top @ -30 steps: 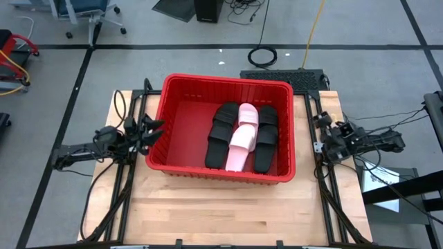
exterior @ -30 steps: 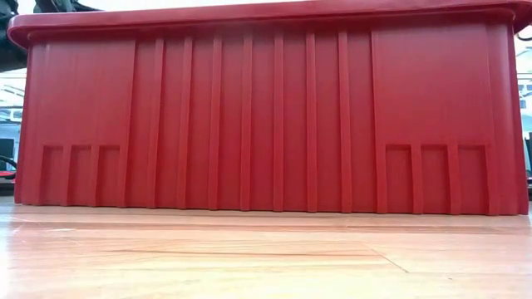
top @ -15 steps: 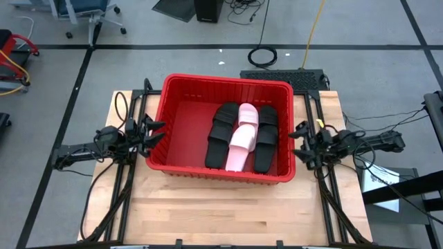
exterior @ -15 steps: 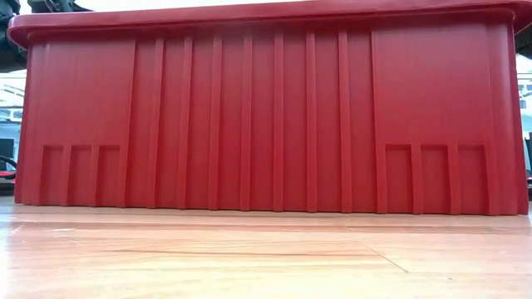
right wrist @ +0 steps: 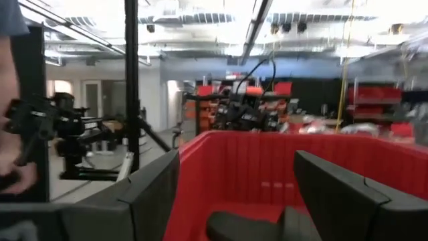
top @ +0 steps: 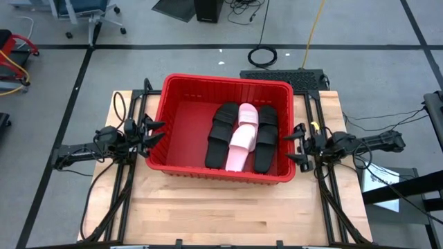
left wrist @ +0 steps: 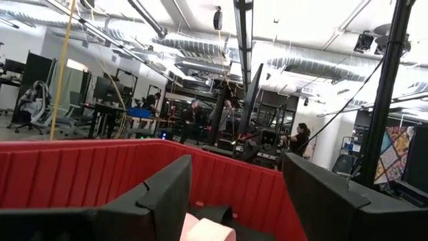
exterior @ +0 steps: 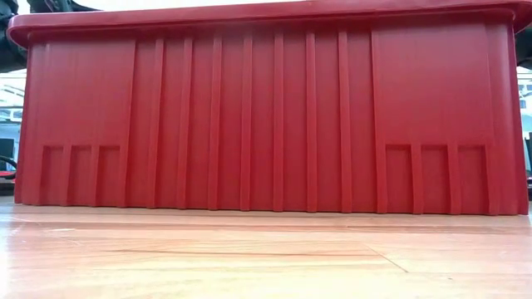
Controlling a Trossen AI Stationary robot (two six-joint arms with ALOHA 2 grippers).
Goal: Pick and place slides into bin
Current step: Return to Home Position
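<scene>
Slides (top: pixel 241 137) are all down inside the bin (top: pixel 225 78), lying in overlapping rows toward its right half, black on either side and pink in the middle. I see none on the bench (top: pixel 221 214), so I judge the loading finished and the arms merely settling. I'd expect the slides to be light and rubbery-soft, flexing rather than cracking, and matte enough not to slip. If I had to lift one again, I would pinch across the wide strap or the sole's edge beside it, where there is something to close on. The left pincer (top: pixel 158 131) sits right at the bin's left wall, fingers spread and empty. Its wrist camera looks over the rim at a pink slide (left wrist: pixel 208 231) lying beyond the fingers. The right pincer (top: pixel 293 143) is just outside the right wall, likewise spread wide with nothing in it. Against a second ago, the right arm is what changed: it was tucked back well clear of the bin, and it has since swung in until its fingertips nearly meet the wall. The left arm has barely shifted, and bin and slides lie as they did.
</scene>
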